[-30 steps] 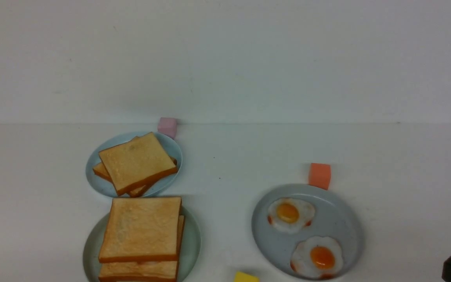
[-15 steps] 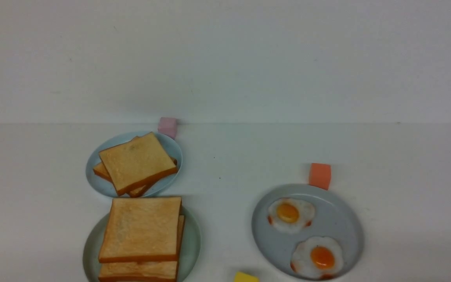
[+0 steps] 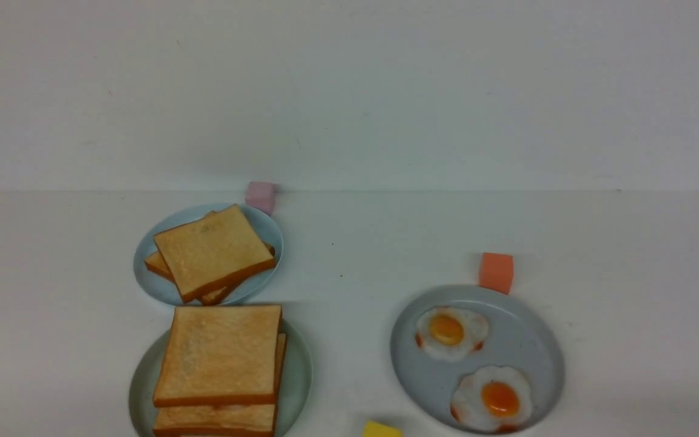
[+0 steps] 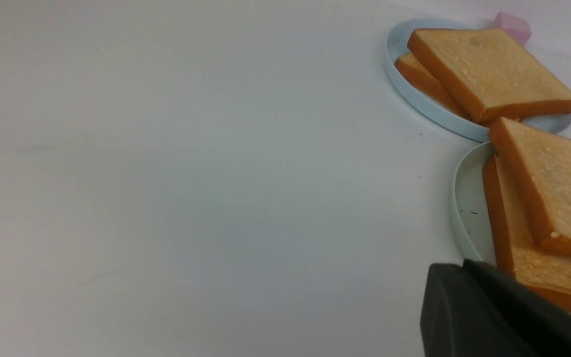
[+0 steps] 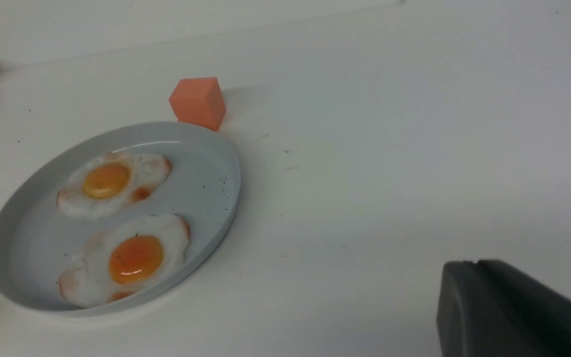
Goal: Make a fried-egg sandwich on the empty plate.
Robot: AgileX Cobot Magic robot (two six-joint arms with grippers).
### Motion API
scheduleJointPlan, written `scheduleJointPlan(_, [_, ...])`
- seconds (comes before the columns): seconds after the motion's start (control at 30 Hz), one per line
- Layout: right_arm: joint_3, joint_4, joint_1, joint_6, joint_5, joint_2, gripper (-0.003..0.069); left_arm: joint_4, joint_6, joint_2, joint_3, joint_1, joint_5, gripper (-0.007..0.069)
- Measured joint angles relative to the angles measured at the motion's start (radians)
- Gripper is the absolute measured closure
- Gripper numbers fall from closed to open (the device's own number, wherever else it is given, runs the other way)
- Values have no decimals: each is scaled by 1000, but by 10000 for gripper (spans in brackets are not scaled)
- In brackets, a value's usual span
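The fried-egg sandwich point(image 3: 219, 364) lies flat on the mint-green plate point(image 3: 299, 376) at the near edge of the table point(image 3: 355, 255), towards its left side. Its top slice is square, so it has no clear long axis. The slice's sides run nearly parallel with the table's edges, turned only slightly. The lower slice sticks out towards the near edge and a little to the right. No egg can be made out between the slices.

Just behind it, a pale-blue plate point(image 3: 143, 267) carries a loose toast pile point(image 3: 210, 252), with a pink cube point(image 3: 260, 196) at the plate's far rim. To the right, a blue-grey plate point(image 3: 531, 346) holds two fried eggs point(image 3: 449, 331). An orange cube point(image 3: 496, 272) touches its far rim, and a yellow cube point(image 3: 381, 430) sits at the near edge.

The left gripper point(image 4: 456, 292) hovers beside the mint-green plate, pressed together and empty. The right gripper point(image 5: 469, 292) hangs apart from the egg plate; it is shut.
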Motion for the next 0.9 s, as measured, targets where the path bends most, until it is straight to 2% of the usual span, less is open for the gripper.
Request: scheduleJointPlan(0.9, [0, 0, 0, 1, -2, 0, 573, 0, 0, 0, 0, 0, 0, 571])
